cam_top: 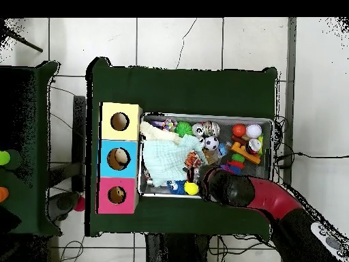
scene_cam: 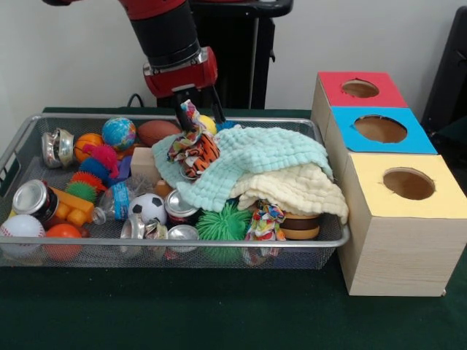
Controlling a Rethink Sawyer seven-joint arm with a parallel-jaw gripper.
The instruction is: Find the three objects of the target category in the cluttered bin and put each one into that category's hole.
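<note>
The silver wire-mesh basket lies on the green table, left of the boxes; it also shows in the overhead view. My gripper hangs over the basket's back middle, open around the top of an orange, dark-striped soft toy. The toy lies on a teal cloth and shows in the overhead view. The red-topped box's round hole is at the far right, and in the overhead view at the lower left. A patchwork soft toy lies at the basket's front. A pale tan block shows.
A teal cloth and a cream cloth cover the basket's right half. A green spiky ball, soccer ball, cans, balls and bricks fill the left. The blue-topped box and yellow-topped box stand nearer than the red one.
</note>
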